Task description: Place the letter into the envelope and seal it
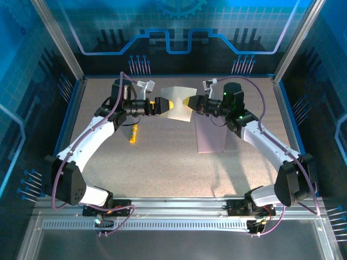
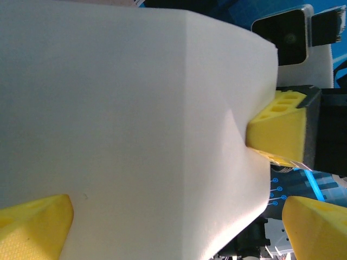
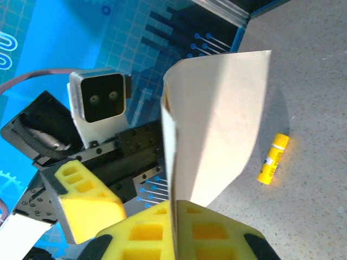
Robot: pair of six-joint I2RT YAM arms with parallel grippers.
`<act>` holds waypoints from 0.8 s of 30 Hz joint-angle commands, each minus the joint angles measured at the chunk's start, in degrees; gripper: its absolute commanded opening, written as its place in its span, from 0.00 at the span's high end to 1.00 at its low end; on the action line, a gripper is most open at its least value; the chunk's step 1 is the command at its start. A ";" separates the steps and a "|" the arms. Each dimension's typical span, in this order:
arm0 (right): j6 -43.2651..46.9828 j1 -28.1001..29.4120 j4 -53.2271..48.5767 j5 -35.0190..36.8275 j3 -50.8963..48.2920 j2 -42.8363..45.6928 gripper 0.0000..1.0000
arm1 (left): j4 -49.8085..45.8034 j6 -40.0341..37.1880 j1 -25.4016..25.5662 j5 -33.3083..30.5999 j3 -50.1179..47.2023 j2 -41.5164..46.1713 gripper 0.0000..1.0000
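The tan letter (image 1: 179,103) hangs in the air between both grippers, bent along a crease. My right gripper (image 1: 190,102) is shut on its right edge; in the right wrist view the sheet (image 3: 217,124) runs up out of the closed yellow fingertips (image 3: 176,233). My left gripper (image 1: 166,105) stands open at the sheet's left edge. Its fingers (image 2: 32,225) are wide apart in the left wrist view, with the letter (image 2: 135,119) spread between them. The pale pink envelope (image 1: 212,138) lies flat on the table under the right arm.
A small yellow glue stick (image 1: 133,134) lies on the table under the left arm and appears as the same stick (image 3: 272,158) beyond the sheet. Blue walls and metal posts fence the speckled table (image 1: 173,162).
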State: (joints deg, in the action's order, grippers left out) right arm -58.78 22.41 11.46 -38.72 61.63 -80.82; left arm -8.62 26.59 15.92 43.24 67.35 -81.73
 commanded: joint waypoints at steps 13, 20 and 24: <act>-6.08 2.47 11.82 -1.61 2.45 -6.85 1.00 | 13.60 7.76 0.34 7.68 -1.19 -1.38 0.01; -6.52 2.54 12.97 -1.79 1.85 -8.26 1.00 | 13.83 8.04 0.33 8.17 -1.03 -1.37 0.11; -6.26 2.63 13.22 -1.78 1.50 -8.17 1.00 | 13.98 8.13 0.34 8.35 -0.82 -1.59 0.27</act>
State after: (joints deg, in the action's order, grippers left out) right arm -64.97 24.38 22.28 -39.53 62.46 -88.53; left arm 3.55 34.79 15.92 49.50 66.65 -83.22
